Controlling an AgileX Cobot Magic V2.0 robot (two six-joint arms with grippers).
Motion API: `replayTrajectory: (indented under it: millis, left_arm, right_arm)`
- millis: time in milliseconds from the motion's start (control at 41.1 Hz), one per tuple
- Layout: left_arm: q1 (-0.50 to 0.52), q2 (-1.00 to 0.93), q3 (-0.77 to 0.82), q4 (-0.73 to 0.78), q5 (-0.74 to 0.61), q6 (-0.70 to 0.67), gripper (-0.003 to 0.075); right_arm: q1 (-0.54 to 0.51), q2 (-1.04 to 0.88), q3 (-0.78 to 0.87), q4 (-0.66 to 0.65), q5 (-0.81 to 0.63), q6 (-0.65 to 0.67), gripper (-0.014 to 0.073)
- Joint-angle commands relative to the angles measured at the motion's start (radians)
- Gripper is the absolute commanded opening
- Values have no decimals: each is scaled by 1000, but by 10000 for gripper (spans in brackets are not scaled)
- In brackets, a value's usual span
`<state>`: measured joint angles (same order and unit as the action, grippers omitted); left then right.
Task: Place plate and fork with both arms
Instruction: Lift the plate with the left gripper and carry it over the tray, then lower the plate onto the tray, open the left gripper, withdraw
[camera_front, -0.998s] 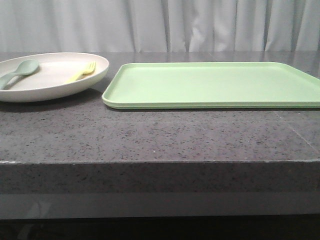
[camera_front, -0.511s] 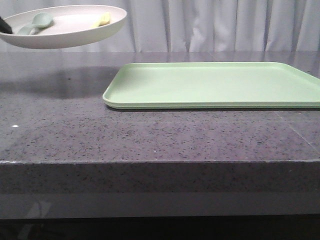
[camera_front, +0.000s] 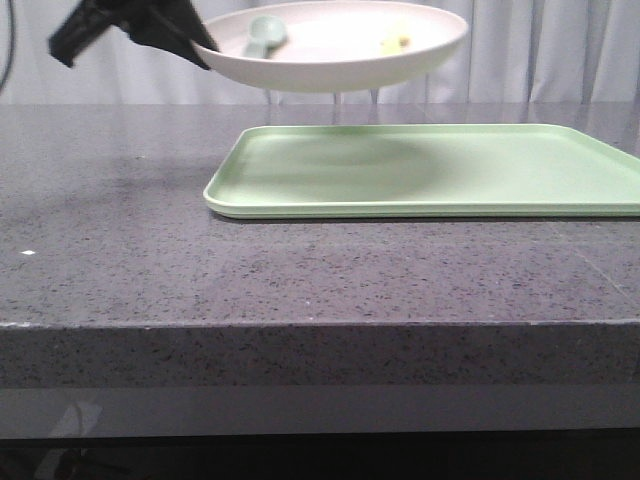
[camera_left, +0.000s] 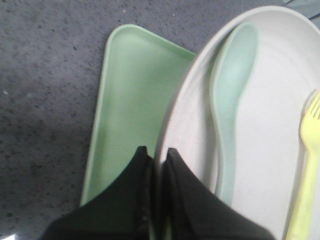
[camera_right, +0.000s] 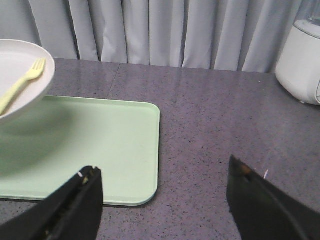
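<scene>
The cream plate (camera_front: 340, 60) hangs in the air above the left part of the light-green tray (camera_front: 430, 170). My left gripper (camera_front: 195, 42) is shut on the plate's left rim (camera_left: 172, 130); in the left wrist view its two black fingers (camera_left: 182, 190) pinch the rim (camera_left: 156, 152). The pale-yellow fork (camera_front: 394, 40) lies inside the plate, also seen as fork (camera_left: 307, 165) and fork (camera_right: 20, 85). A grey-green spoon (camera_left: 232, 100) lies beside it in the plate. My right gripper (camera_right: 162, 172) stands open over the table past the tray's right end, holding nothing; it does not show in the front view.
The tray (camera_right: 90, 145) lies flat on the dark speckled counter (camera_front: 300, 270). A white appliance (camera_right: 300, 65) stands at the counter's far right by the grey curtain (camera_right: 165, 30). The counter's front edge (camera_front: 320, 325) runs across the front view.
The plate, resting on the counter at the left a second ago, has been lifted and carried right. It now hovers over the tray's left part, with the fork and spoon riding in it.
</scene>
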<state>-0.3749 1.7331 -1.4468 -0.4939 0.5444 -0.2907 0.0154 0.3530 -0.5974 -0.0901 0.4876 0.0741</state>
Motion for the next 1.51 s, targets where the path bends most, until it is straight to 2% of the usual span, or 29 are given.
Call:
replayTrajectory:
  millis: [0, 122, 243, 730, 827, 1022, 1290, 1484]
  left_arm:
    - [-63, -20, -37, 67, -125, -146, -20]
    - [-128, 20, -37, 158, -176, -270, -20]
    - [-158, 64, -37, 177, -207, -305, -20]
    - [-158, 117, -37, 177, -202, -323, -13]
    - [-158, 117, -37, 177, -202, -323, 43]
    - [-158, 116, -37, 177, -195, -321, 232]
    - [-152, 16, -37, 219, -126, -131, 242]
    - [-143, -132, -37, 494, 15, -69, 242]
  right_arm:
    - [1, 16, -35, -18, -77, -4, 542]
    - [1, 16, -35, -18, -77, -4, 542]
    - [1, 16, -35, -18, -77, -4, 542]
    - [1, 16, -35, -18, -77, -4, 542]
    - [1, 16, -35, -18, -77, -4, 542]
    - [1, 16, -35, -18, -77, -4, 542]
    - [1, 16, -35, -18, -77, -4, 542]
    - [1, 16, -35, -18, -77, -4, 542]
